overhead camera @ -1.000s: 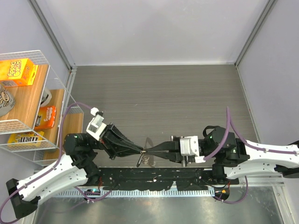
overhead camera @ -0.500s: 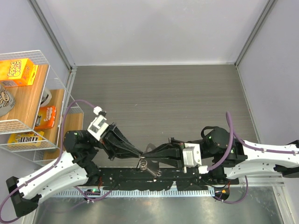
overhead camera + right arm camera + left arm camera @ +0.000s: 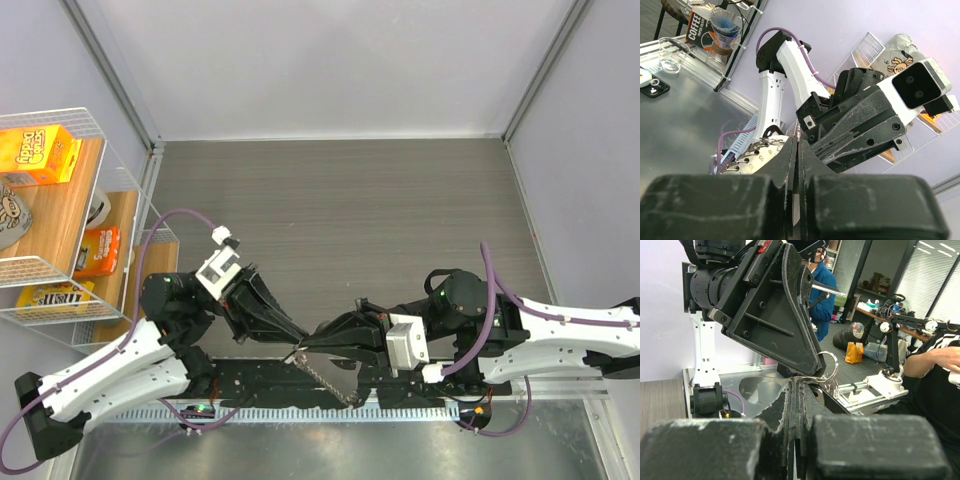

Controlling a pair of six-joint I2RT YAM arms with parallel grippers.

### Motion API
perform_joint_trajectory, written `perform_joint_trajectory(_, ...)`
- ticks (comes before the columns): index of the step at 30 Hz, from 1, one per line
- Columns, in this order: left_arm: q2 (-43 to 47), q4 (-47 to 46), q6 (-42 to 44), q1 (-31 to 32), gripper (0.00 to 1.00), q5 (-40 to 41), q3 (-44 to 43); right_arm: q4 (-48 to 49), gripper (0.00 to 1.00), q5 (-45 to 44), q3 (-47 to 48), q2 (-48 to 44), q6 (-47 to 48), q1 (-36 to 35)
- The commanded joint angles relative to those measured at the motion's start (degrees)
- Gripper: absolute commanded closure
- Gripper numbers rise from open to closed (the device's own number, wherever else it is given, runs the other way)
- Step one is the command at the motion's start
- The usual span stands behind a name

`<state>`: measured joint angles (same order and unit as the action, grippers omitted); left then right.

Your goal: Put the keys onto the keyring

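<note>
The keyring (image 3: 332,380) hangs in the air above the near edge of the surface (image 3: 360,220), and its glittery strip dangles from the place where both tips meet. My left gripper (image 3: 296,342) is clenched on its wire loop. My right gripper (image 3: 310,350) is closed tight beside it; whether it holds anything I cannot tell. The keys I cannot make out. To thread well, I would hold the left one steady and move the right one slowly, without twisting the loop.
</note>
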<state>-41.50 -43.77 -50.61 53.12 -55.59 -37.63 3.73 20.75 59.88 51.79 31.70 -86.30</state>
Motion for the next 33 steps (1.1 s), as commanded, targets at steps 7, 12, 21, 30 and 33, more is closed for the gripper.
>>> perform_joint_trajectory(7, 2.6, 4.8, 3.8, 0.1, 0.73, 5.4, -1.4, 1.8, 0.95, -5.3, -0.5, -2.5, 0.6, -0.3)
perform_joint_trajectory(12, 5.1, 9.7, 7.2, 0.1, 0.64, 8.9, -1.3, 1.8, 0.95, -7.3, -1.8, -3.5, 0.2, -0.3)
perform_joint_trajectory(21, 8.9, 16.7, 12.0, 0.1, 0.62, 15.8, -0.3, 2.8, 0.95, -11.6, -4.8, -5.9, -0.6, -0.3)
perform_joint_trajectory(30, 12.5, 25.7, 15.5, 0.1, 0.62, 24.4, 1.1, 2.7, 0.95, -20.2, -7.2, -6.8, -4.5, 2.7)
perform_joint_trajectory(33, 14.2, 28.5, 16.2, 0.1, 0.61, 26.4, 1.8, 1.2, 0.95, -22.8, -7.1, -5.8, -6.6, 4.6)
